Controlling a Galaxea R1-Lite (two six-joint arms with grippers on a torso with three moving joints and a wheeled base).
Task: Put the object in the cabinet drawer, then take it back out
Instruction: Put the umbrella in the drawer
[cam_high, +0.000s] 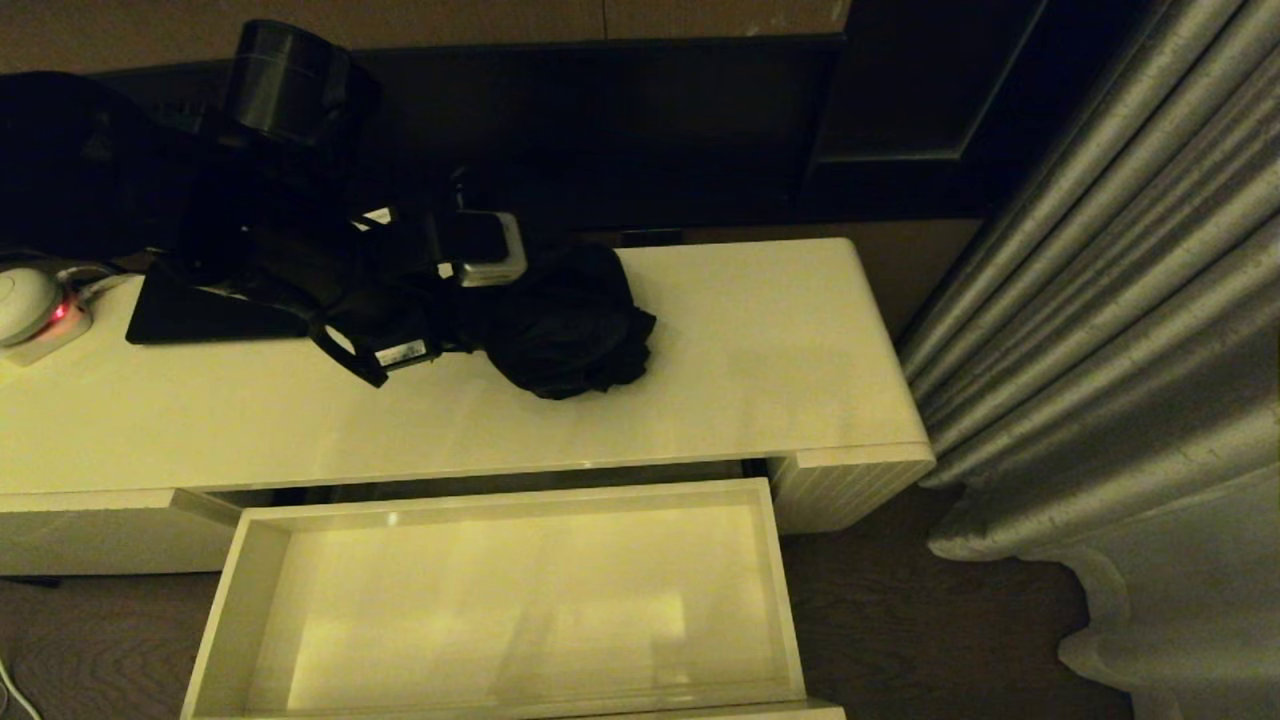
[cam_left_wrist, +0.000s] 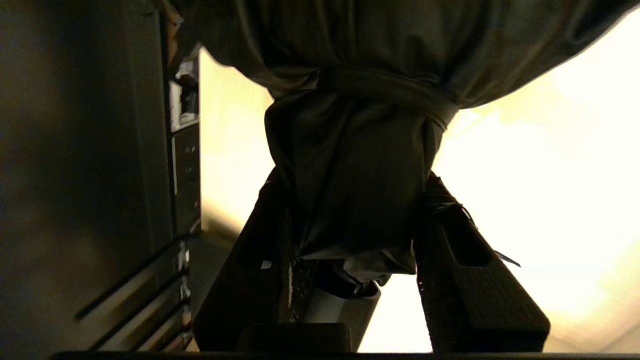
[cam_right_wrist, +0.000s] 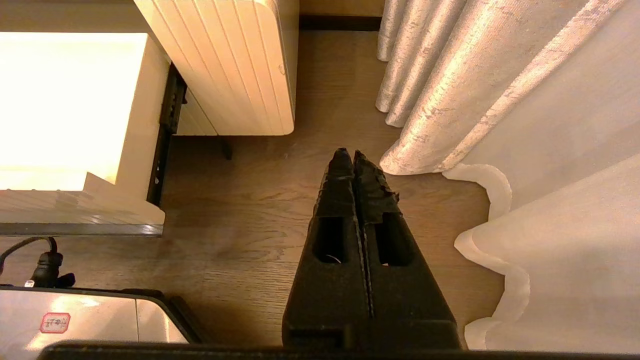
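Note:
The black folding umbrella (cam_high: 570, 320) lies bunched near the back of the cream cabinet top (cam_high: 780, 340). My left gripper (cam_high: 480, 315) reaches it from the left. In the left wrist view the gripper (cam_left_wrist: 352, 190) has one finger pressed against each side of the umbrella's (cam_left_wrist: 360, 150) strapped fabric, and the handle end shows between the fingers. The cabinet drawer (cam_high: 500, 495) is pulled wide open below the front edge, with nothing in its pale interior. My right gripper (cam_right_wrist: 352, 157) hangs shut and holding nothing over the wooden floor, right of the drawer (cam_right_wrist: 145, 125); it is out of the head view.
A flat black device (cam_high: 200, 310) and a white round unit with a red light (cam_high: 30, 305) sit at the top's left end. Grey curtains (cam_high: 1100, 300) hang close on the right. The cabinet's ribbed end (cam_right_wrist: 230, 65) stands beside the drawer.

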